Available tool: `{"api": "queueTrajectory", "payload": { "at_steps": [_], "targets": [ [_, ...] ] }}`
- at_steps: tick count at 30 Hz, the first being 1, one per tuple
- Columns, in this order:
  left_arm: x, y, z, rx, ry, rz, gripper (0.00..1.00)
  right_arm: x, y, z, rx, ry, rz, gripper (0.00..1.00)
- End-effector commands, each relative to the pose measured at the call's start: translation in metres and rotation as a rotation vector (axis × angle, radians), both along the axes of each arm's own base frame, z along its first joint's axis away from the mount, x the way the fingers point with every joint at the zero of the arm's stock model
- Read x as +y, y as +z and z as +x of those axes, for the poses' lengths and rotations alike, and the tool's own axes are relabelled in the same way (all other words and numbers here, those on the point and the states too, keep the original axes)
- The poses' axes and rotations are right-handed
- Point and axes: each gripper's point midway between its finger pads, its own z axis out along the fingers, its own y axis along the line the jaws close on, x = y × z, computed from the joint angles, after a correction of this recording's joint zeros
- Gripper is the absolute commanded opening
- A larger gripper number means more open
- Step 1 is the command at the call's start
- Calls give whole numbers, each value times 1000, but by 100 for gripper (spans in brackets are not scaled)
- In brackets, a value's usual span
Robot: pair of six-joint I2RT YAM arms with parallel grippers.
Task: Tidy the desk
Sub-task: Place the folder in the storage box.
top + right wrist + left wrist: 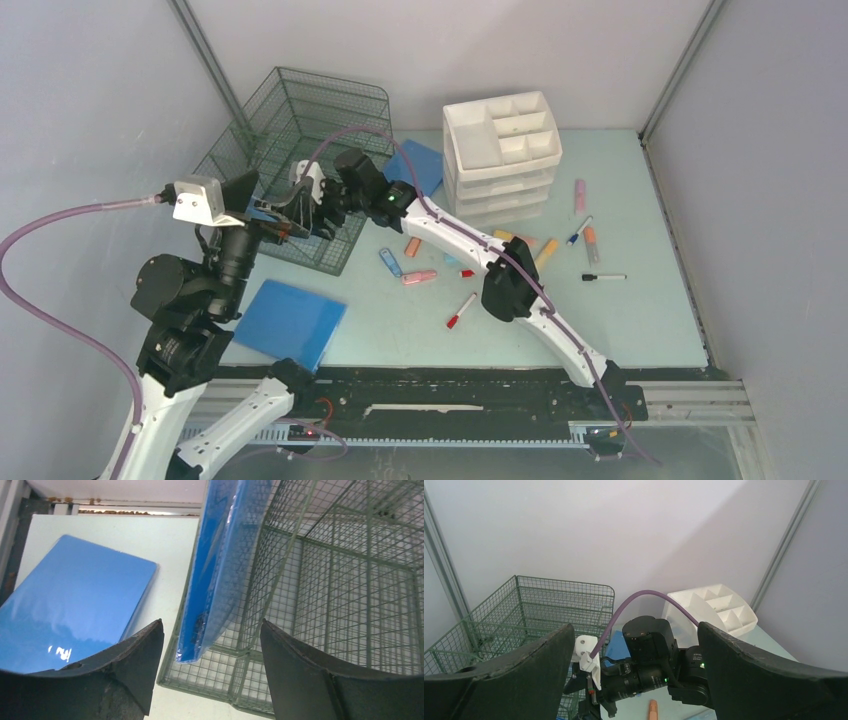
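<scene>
1. The bench (pixel 640 320) is stretching pale green between the walls, with open room lying at its near-right corner by the black front rail (pixel 450 380).
2. One wire basket (pixel 330 110) is crowding the far-left corner, and one white organiser (pixel 500 140) is standing far centre.
3. Three blue folders are showing: the near folder (pixel 290 322) is lying flat front-left, the far folder (pixel 418 165) is lying beside the organiser, and the third folder (pixel 215 570) is standing on edge in the basket.
4. About a dozen pens (pixel 461 311) are lying scattered mid-bench.
5. The right tool (pixel 211 625) is hovering spread before the third folder, and the left tool (pixel 635 629) is gaping wide, pinching nothing.
</scene>
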Motion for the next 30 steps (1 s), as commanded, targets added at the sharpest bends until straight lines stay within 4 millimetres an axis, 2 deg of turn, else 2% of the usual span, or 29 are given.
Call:
{"api": "queueTrajectory", "payload": {
  "at_steps": [1,8,12,17,22,25,27,30],
  "targets": [
    [-1,7,-2,-29,-14,-12,100,9,-1,11,-40,-44,31,74],
    [0,7,-3,-34,-10,-12,100,16,-26,1,0,-28,4,69],
    [0,7,-2,-34,-14,-12,100,16,-32,-6,24,-9,-12,70],
    [0,7,-4,-37,-14,-14,100,15,-39,-4,25,-28,-24,69],
    [0,7,-3,-38,-16,-15,100,14,-44,-2,3,-36,-36,48],
    [0,7,-3,-37,-15,-14,100,14,-44,1,-10,-51,-38,27],
    [1,7,-3,-38,-12,-15,100,14,-37,4,-29,-71,-33,17],
    [1,8,-4,-42,-13,-17,100,11,-20,8,-62,-113,-27,7]
  ]
}}
